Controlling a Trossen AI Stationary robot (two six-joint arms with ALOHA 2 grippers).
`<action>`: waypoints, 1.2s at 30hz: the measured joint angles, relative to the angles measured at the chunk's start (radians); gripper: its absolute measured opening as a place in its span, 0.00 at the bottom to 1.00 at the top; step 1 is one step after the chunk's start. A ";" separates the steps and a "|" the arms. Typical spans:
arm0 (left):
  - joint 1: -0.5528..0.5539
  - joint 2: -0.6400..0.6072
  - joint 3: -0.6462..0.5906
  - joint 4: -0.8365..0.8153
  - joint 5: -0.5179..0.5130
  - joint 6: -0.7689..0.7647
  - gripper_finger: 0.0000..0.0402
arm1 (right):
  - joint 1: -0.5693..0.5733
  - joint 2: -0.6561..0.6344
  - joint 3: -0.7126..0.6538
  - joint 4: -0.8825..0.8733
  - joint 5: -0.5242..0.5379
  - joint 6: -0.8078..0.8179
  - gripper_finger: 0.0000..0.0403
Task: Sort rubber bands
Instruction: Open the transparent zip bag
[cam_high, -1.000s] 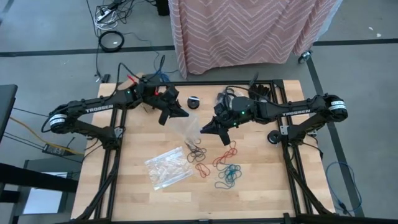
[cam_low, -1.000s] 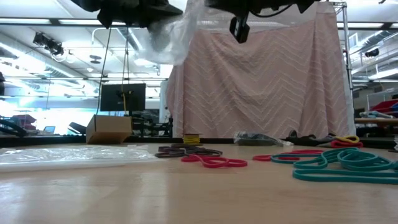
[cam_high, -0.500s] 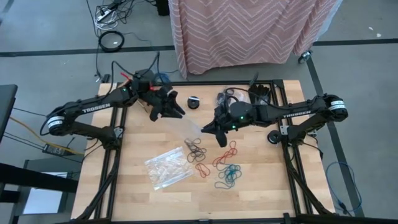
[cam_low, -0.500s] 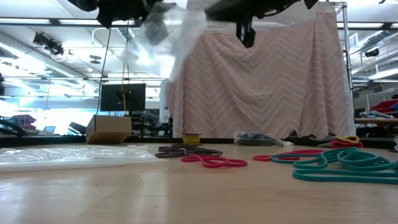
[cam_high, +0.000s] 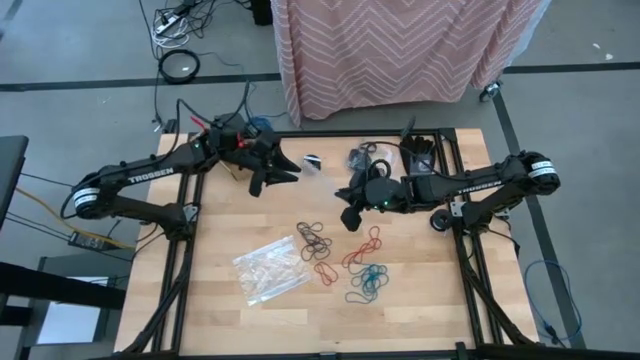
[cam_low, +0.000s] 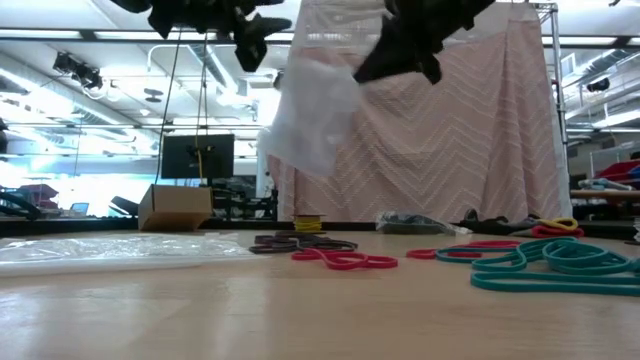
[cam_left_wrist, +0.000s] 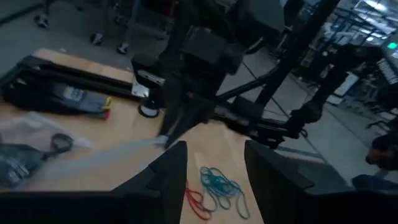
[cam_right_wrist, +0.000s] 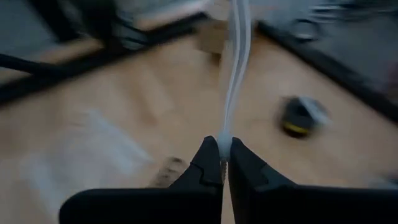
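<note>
The right gripper (cam_right_wrist: 222, 163) is above the middle of the table (cam_high: 420, 300), a little toward the far side, and its two fingers are pressed together on the edge of a clear plastic bag (cam_low: 308, 118). In the right wrist view the thin film of the bag rises straight out from between the closed fingertips. In the low view the bag hangs in the air under this gripper, well above the wood. The left gripper (cam_left_wrist: 214, 165) is held in the air over the far left part of the table, and its fingers are spread apart with nothing between them; the left wrist view looks between them toward the right arm and the bag. The rubber bands lie on the table, on the near side of both grippers. The black rubber bands (cam_high: 316, 241) make a loose group at the middle. The red rubber bands (cam_high: 362, 246) are just right of them, and one more red loop (cam_high: 326, 271) lies nearer. The teal rubber bands (cam_high: 368, 283) are piled at the near right of the group. A second clear plastic bag (cam_high: 270, 268) lies flat on the wood, left of the bands. A small black round disc (cam_high: 313, 163) sits at the far middle of the table, between the two grippers.
</note>
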 joint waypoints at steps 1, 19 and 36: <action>-0.010 0.000 0.000 0.007 -0.022 0.012 0.42 | 0.002 0.000 0.007 -0.030 0.032 0.000 0.00; -0.205 0.015 0.053 -0.205 -0.351 0.578 0.42 | -0.016 0.000 0.099 -0.176 -0.064 -0.123 0.00; -0.257 0.155 0.240 -0.545 -0.492 0.767 0.41 | -0.024 0.082 0.136 -0.168 -0.174 -0.138 0.00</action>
